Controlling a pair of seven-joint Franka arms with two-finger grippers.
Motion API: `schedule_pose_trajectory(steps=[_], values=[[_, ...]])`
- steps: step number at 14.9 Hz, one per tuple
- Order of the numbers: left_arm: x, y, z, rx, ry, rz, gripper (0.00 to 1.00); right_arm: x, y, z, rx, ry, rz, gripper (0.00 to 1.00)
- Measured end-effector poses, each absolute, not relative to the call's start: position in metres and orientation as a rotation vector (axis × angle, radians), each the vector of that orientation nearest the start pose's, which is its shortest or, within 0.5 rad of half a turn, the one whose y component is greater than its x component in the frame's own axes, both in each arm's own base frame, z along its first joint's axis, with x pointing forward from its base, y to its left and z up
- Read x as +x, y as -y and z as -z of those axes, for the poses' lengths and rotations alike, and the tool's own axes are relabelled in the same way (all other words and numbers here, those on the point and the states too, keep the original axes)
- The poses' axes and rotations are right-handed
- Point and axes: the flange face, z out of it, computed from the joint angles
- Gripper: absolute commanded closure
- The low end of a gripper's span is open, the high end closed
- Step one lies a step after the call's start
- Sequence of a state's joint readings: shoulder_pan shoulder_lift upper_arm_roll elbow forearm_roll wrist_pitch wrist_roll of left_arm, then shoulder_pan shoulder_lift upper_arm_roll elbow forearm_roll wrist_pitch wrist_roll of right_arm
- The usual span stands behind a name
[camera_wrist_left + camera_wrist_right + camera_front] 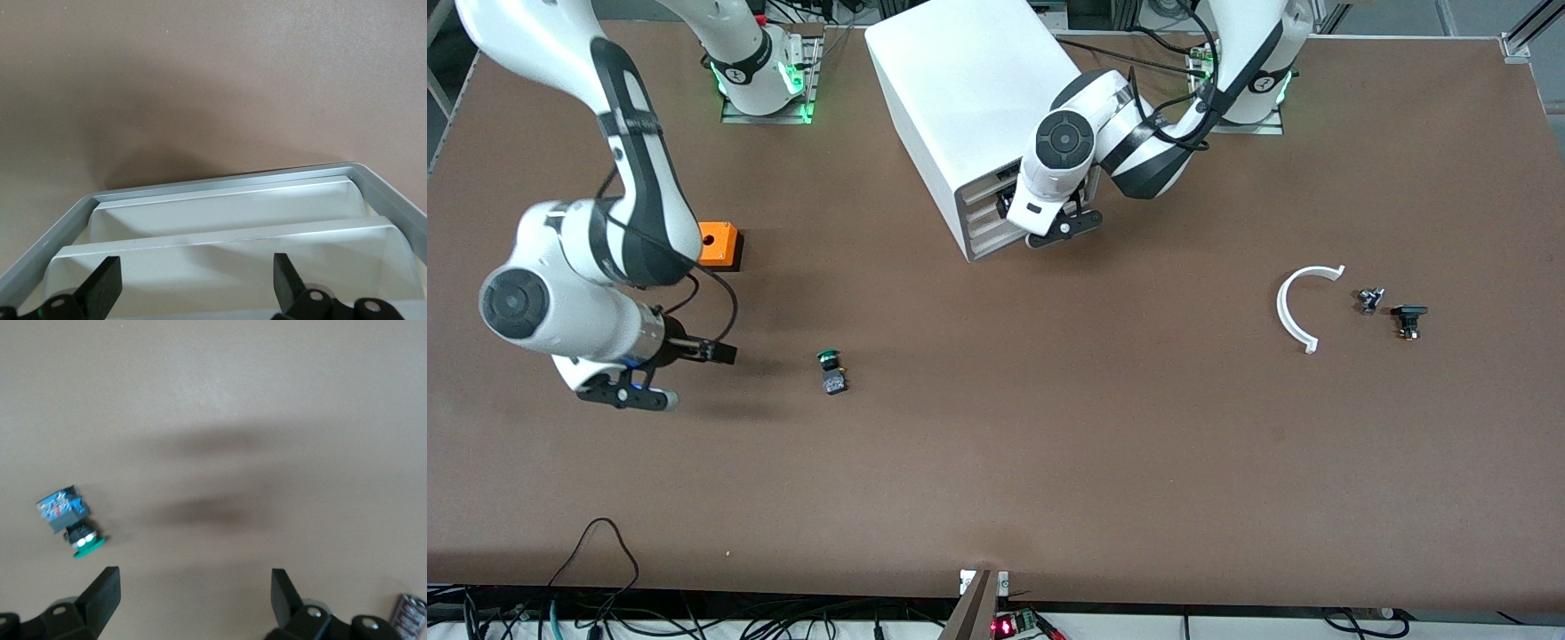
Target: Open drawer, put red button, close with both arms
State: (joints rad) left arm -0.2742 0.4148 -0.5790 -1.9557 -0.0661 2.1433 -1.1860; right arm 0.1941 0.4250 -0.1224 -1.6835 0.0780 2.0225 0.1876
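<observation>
We hold the left hand (193, 283) spread at the cabinet's (969, 98) stiff, light drawer (227, 233); its front lip suits gripping. The right hand (193, 600), spread, hovers beside the green button (70, 520).

No readable words, brand names or numbers are showing on the cabinet (969, 107), on either arm, or on the objects lying about the table (1049, 427); any markings are appearing too small to read.

Brown table (1049, 462), seemingly evenly lit
</observation>
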Motion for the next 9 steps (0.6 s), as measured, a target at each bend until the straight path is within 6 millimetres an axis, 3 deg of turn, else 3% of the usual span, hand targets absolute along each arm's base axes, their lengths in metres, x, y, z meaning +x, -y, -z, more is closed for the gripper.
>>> schedule_pose_trajectory(steps=[5,9], values=[[0.408,0.439,-0.295,-3.030,0.613,-0.518,0.00,0.612,-0.044,-0.425,-3.093,-0.225,-0.016,0.00],[0.448,0.415,-0.339,-2.997,0.531,-0.510,0.00,0.585,-0.041,-0.479,-3.098,-0.200,0.022,0.00]])
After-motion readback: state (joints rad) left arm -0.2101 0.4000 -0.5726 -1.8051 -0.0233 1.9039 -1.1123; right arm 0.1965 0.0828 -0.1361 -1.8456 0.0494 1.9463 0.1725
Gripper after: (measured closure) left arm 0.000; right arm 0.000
